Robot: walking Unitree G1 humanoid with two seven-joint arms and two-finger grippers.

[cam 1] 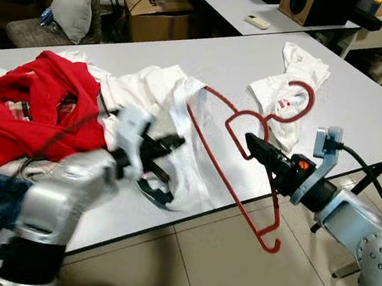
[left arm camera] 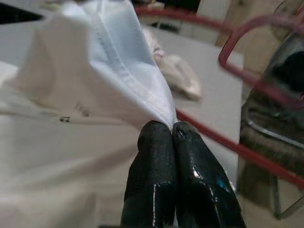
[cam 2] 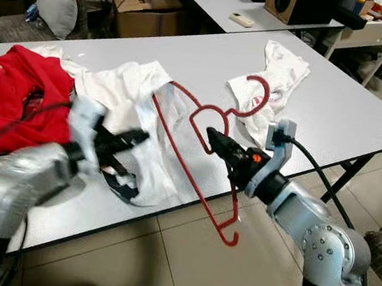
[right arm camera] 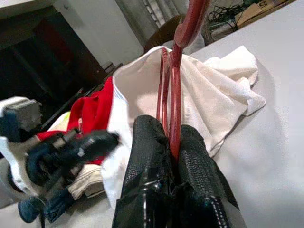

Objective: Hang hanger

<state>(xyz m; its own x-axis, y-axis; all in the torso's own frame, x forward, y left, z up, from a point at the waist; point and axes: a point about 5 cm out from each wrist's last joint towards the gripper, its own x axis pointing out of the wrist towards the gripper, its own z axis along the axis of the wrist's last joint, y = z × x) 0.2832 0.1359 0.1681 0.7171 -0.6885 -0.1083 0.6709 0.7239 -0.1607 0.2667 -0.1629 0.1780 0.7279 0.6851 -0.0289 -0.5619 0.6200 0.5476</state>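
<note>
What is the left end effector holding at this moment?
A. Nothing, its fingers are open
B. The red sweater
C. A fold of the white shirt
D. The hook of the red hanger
C: in the left wrist view the two black fingers of the left end effector are closed on a fold of the white shirt, while the red hanger is held by the right end effector.
</note>
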